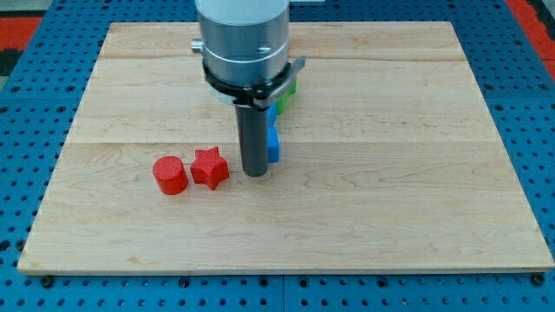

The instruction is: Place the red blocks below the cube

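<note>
A red cylinder (170, 175) and a red star (209, 167) lie side by side left of the board's centre. My tip (255, 173) rests on the board just right of the red star, apart from it. A blue block (273, 144) sits right behind the rod, mostly hidden; its shape cannot be made out. Another blue bit (272, 113) and a green block (287, 87) show above it, largely hidden by the arm.
The wooden board (390, 156) lies on a blue perforated table (26, 139). The arm's grey body (243, 39) covers the upper middle of the board.
</note>
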You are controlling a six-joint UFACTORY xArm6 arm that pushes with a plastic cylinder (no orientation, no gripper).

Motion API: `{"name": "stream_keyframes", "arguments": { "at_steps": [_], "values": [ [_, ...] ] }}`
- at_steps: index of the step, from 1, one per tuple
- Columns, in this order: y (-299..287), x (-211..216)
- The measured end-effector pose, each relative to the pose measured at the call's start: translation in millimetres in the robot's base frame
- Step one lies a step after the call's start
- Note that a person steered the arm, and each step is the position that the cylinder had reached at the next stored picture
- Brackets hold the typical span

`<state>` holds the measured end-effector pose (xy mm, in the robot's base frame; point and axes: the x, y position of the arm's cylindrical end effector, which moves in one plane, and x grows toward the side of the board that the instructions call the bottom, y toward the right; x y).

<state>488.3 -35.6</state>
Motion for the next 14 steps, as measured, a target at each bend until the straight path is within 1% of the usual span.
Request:
{"name": "stream_keyframes", "arguments": {
  "at_steps": [1,2,3,4,5,6,7,8,10,11,12,13,14],
  "values": [
    [-6,18],
    [27,58],
    [-58,71],
    [-147,56],
    [-152,15],
    [-127,-4],
    [-73,-4],
    [-47,-4],
    [-38,7],
    [-18,7],
    [-55,7],
    [-116,8],
    [-89,11]
  ]
}}
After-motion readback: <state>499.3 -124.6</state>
